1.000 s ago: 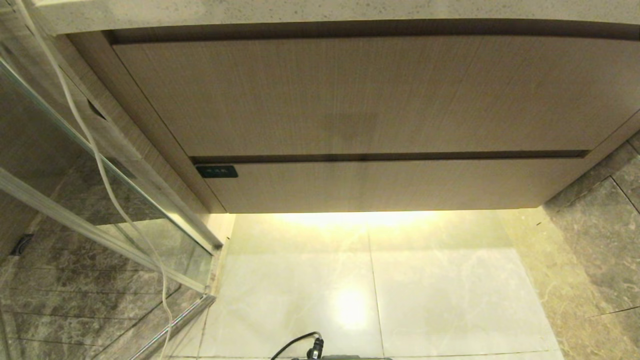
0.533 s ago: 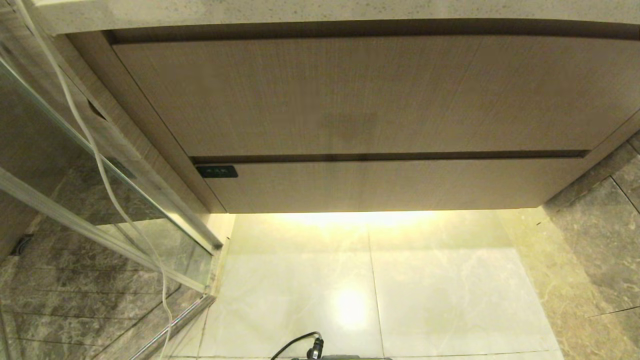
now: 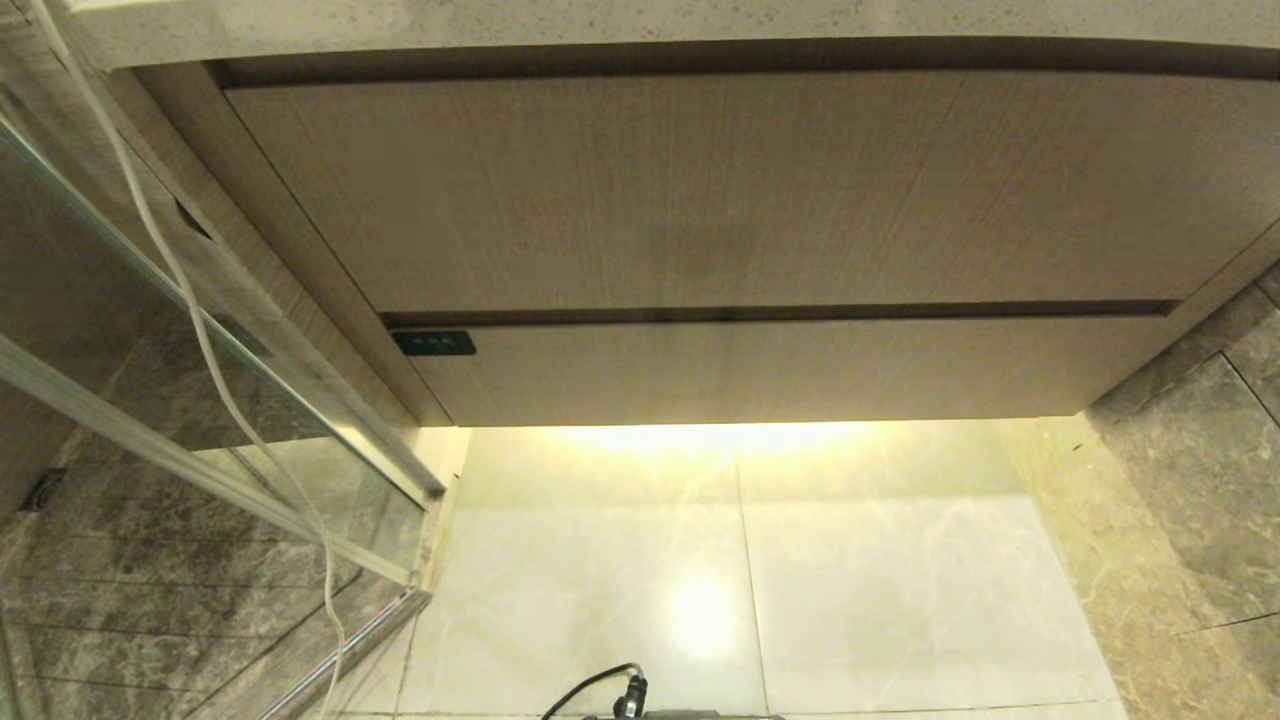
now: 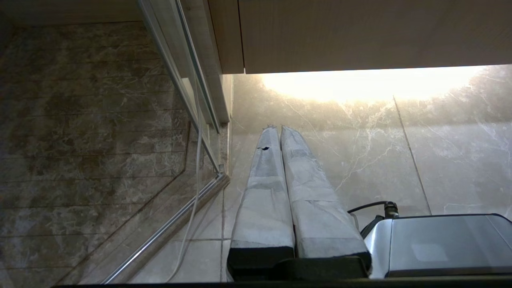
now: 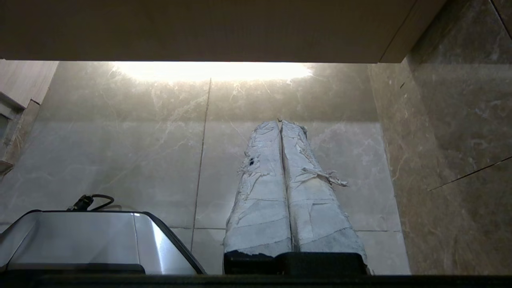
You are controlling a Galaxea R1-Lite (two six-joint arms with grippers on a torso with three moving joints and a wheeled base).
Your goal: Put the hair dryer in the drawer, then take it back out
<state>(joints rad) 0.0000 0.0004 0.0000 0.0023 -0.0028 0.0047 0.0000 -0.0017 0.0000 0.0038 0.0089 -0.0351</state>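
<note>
The drawer [image 3: 780, 370] is the low, wide wood-grain front with a small black label [image 3: 433, 343] at its left end, and it stands closed under a taller panel [image 3: 720, 190]. The hair dryer is out of view. Neither gripper shows in the head view. In the left wrist view my left gripper [image 4: 279, 128] hangs low over the pale floor tiles, its taped fingers [image 4: 304, 180] pressed together with nothing between them. My right gripper [image 5: 281, 122] is likewise shut and empty above the floor, below the cabinet's underside.
A stone countertop [image 3: 600, 20] tops the cabinet. A glass shower door [image 3: 200, 380] with a metal rail stands at the left, and a white cord [image 3: 200, 330] hangs down in front of it. A dark marble wall [image 3: 1200, 480] closes the right. My silver base [image 4: 440, 244] sits between the arms.
</note>
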